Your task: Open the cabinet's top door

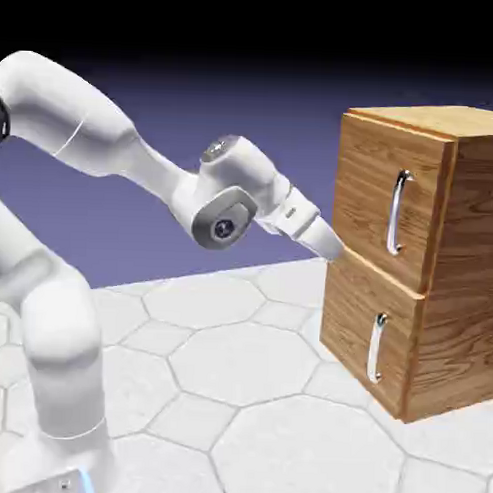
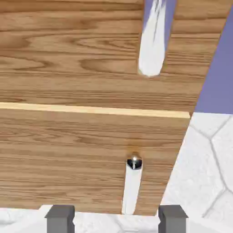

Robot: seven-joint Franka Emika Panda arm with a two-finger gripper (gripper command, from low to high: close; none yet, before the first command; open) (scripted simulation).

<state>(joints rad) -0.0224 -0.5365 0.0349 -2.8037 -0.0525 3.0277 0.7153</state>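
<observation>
The two grey fingers (image 2: 172, 219) stand spread at the bottom edge of the hand view, one left and one right of the middle, with a wide gap between them and nothing pinched. Above them in that view, the wood-grain front of the cabinet (image 2: 68, 159) fills most of the picture, crossed by a thin pale seam (image 2: 91, 109) that runs nearly level from the left edge to the front's right side. Over the seam is the top door (image 2: 68, 68), its handle (image 2: 152, 50) reaching down from the top edge, shiny white with blue-violet along its sides. Under the seam is the lower door (image 2: 54, 168), with a shorter silver handle (image 2: 132, 186) that has a dark upper end. White patterned floor (image 2: 195, 168) and a blue-violet backdrop (image 2: 220, 77) show on the right. In the exterior view, the cabinet stands at the right on the pale floor, the top door closed in its upper part and the lower door closed beneath it, each with an upright silver bar handle. The white arm (image 1: 80, 115) comes in from the left, and its gripper (image 1: 335, 249) points right and slightly down, its tip at the cabinet's left edge, close to the seam between the doors; whether it touches cannot be told.
</observation>
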